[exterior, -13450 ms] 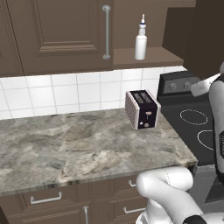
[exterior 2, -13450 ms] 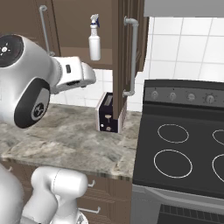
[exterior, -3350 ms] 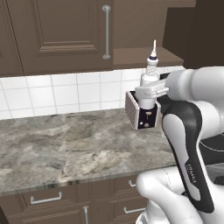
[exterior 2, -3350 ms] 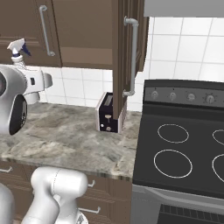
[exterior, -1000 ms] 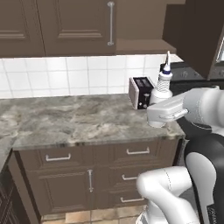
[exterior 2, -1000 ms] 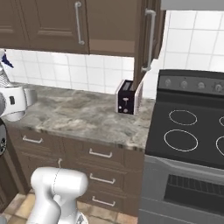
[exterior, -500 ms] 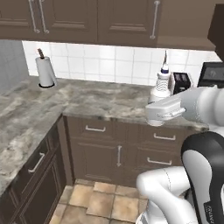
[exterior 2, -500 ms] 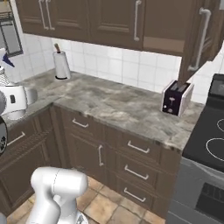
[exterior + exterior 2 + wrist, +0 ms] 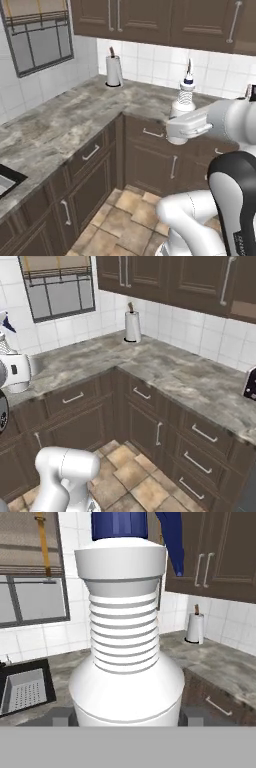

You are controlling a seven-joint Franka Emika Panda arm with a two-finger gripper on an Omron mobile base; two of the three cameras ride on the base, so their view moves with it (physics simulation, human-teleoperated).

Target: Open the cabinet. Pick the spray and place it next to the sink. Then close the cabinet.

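My gripper [image 9: 181, 114] is shut on the spray [image 9: 184, 95], a white ribbed bottle with a blue-white nozzle, and holds it upright in front of the arm, above the floor by the corner counter. In the hand view the spray [image 9: 125, 662] stands close between the two dark fingertips [image 9: 62, 716]. Its nozzle [image 9: 6, 321] shows at the left edge of the right base view. The black sink [image 9: 22, 689] with its grey perforated tray lies ahead at the left, under the window; one corner of the sink [image 9: 6, 181] shows. Dark wall cabinets [image 9: 150, 20] with silver bar handles run along the top.
A marbled counter [image 9: 60, 125] wraps the corner, with drawers and doors below. A paper towel roll [image 9: 114, 70] stands at the back wall. A window [image 9: 60, 291] sits over the left run. The toaster [image 9: 250, 383] is at the far right. Tiled floor [image 9: 125, 205] lies between me and the cabinets.
The whole scene has swung right as the base turned left. The corner counter, window and sink have come into view. The spray stays in the shut gripper.
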